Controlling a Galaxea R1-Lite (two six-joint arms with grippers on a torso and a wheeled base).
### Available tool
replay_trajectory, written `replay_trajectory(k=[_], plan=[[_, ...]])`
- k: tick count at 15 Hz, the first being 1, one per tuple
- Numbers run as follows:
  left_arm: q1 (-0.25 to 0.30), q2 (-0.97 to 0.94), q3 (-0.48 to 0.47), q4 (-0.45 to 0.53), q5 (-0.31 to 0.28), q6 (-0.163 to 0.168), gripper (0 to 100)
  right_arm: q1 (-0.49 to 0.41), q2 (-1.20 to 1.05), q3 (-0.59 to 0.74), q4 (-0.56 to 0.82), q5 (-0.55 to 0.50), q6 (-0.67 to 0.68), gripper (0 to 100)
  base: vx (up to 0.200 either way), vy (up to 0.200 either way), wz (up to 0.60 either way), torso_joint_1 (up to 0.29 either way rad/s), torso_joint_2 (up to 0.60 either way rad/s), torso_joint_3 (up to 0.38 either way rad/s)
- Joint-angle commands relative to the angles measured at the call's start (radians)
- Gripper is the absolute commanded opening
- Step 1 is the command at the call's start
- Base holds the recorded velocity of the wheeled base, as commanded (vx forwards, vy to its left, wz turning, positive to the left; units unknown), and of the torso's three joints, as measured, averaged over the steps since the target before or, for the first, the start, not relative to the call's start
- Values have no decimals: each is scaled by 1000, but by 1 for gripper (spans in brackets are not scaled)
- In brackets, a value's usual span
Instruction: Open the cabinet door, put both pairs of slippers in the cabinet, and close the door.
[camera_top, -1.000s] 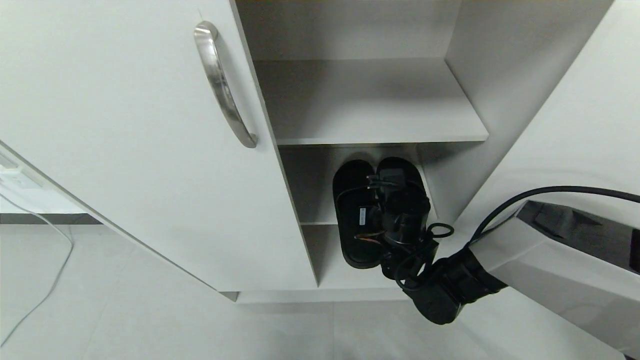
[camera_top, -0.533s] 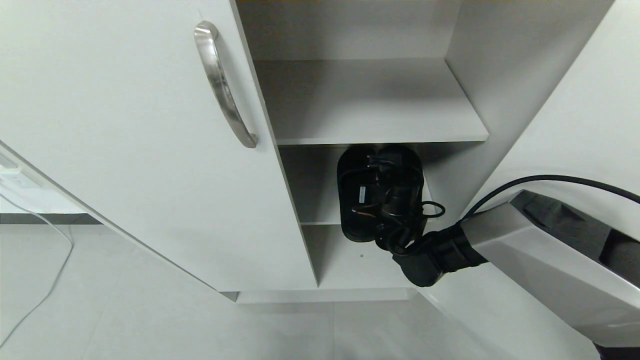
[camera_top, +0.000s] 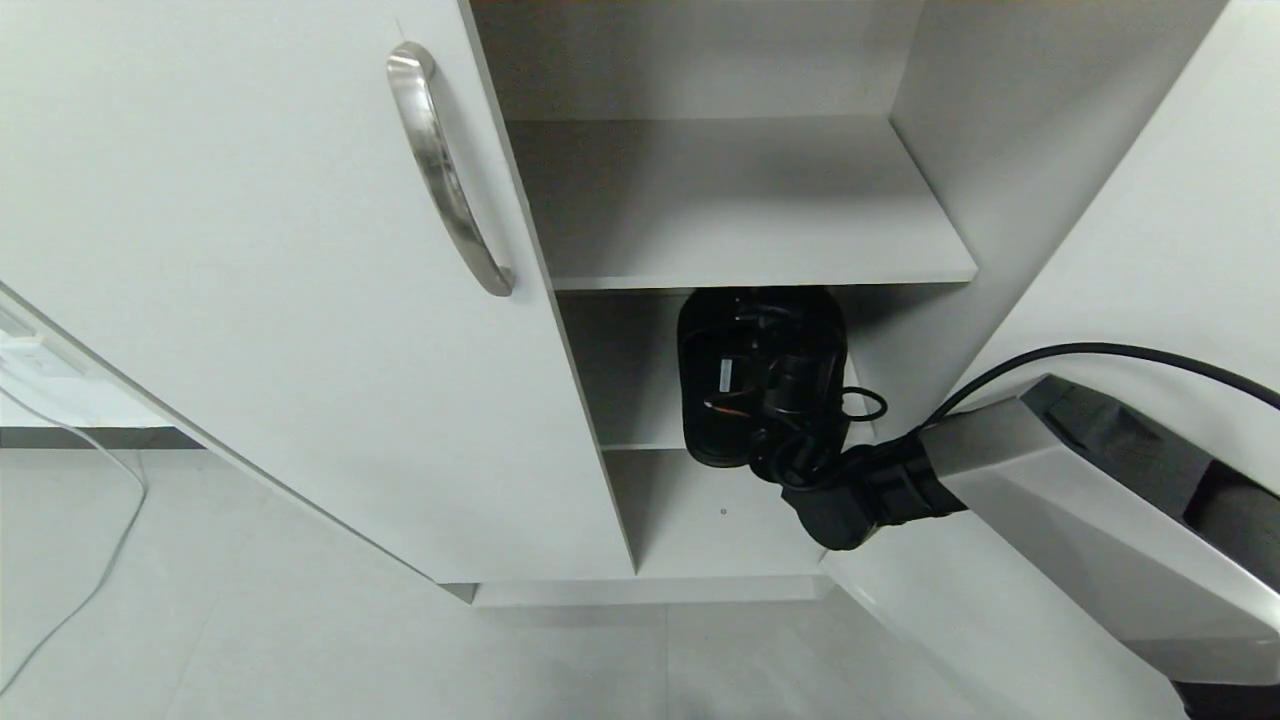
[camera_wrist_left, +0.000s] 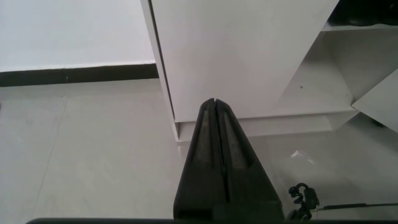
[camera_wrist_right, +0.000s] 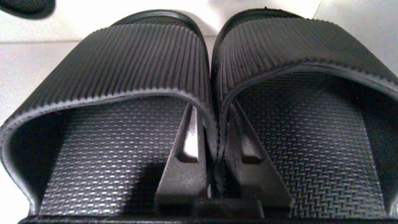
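Note:
A pair of black slippers (camera_top: 735, 380) hangs in the open cabinet's lower compartment, toes under the upper shelf (camera_top: 740, 200) and heels over the front edge of the lower shelf (camera_top: 640, 447). My right gripper (camera_top: 790, 400) is shut on the slippers. In the right wrist view its fingers (camera_wrist_right: 186, 140) pinch the two inner side walls together, one ribbed strap (camera_wrist_right: 124, 81) on each side of my right gripper (camera_wrist_right: 214, 134). Another dark object (camera_wrist_right: 25, 6) lies farther in. My left gripper (camera_wrist_left: 214, 102) is shut and holds nothing, low over the floor in front of the cabinet base.
The left cabinet door (camera_top: 250, 300) with its metal handle (camera_top: 445, 170) is closed. The right door (camera_top: 1150, 250) stands swung open beside my right arm. A thin cable (camera_top: 100, 560) runs over the floor at the left.
My right arm has carried the slippers deeper into the cabinet, so their toes now sit under the upper shelf. The doors have not moved.

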Motion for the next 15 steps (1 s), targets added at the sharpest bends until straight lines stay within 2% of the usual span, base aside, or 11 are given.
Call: replay_trajectory(k=[1, 11, 12, 15], plan=[[-1, 1, 0, 0, 0, 1, 0, 0, 17, -6, -1, -1, 0, 0, 0, 0, 0, 0, 0, 0], [1, 1, 0, 0, 1, -1, 0, -6, 54, -38, -1, -1, 3, 0, 0, 0, 0, 0, 0, 0], [-1, 1, 0, 0, 0, -1, 0, -6, 54, -36, -3, -1, 3, 100, 0, 0, 0, 0, 0, 0], [-1, 1, 0, 0, 0, -1, 0, -5, 32, -10, -6, -2, 3, 100, 0, 0, 0, 0, 0, 0]])
